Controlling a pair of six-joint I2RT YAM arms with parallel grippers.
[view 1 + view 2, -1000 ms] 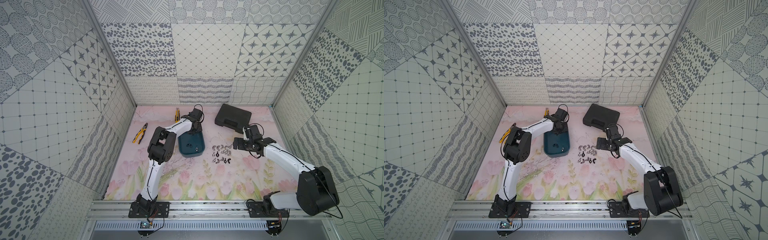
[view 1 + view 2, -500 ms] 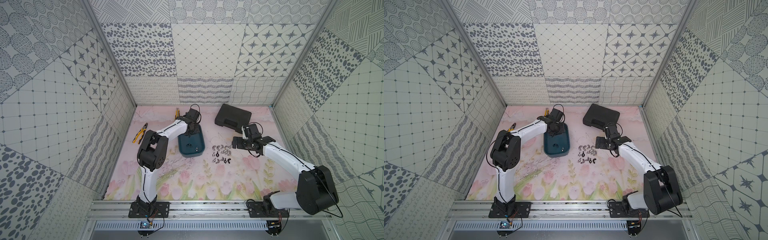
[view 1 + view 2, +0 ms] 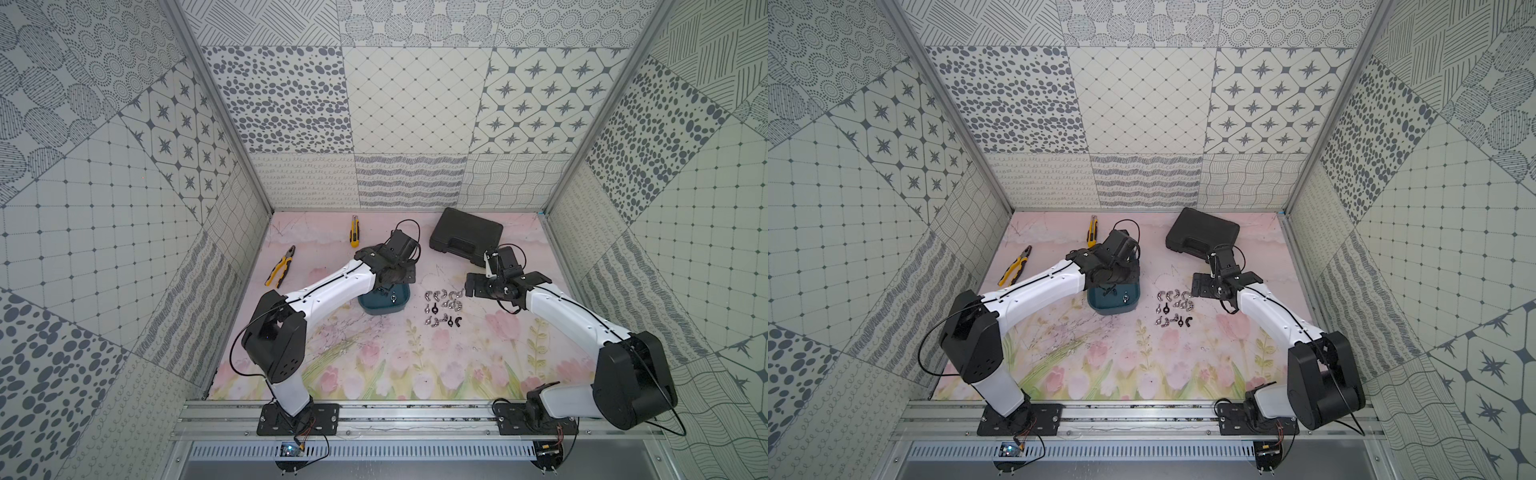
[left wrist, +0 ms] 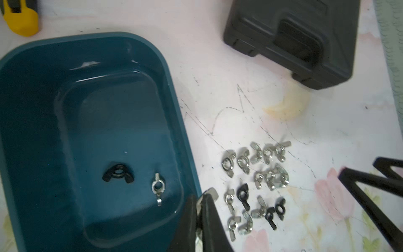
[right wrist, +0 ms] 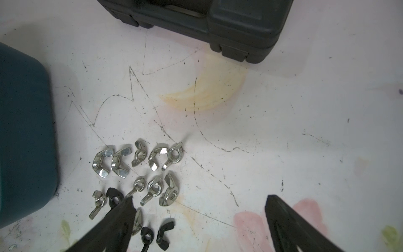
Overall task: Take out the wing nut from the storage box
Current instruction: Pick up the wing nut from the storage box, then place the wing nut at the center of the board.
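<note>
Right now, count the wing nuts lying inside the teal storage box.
2. A black wing nut and a silver wing nut lie side by side on the storage box floor. The left gripper pinches another silver piece above the rim; none seems hidden.

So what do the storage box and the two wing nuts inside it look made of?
Storage box: glossy teal plastic, seemingly; moulded rounded corners, soft glare. Silver wing nut: shiny metal, glinting. Black wing nut: matte; coated metal or plastic, unclear.
</note>
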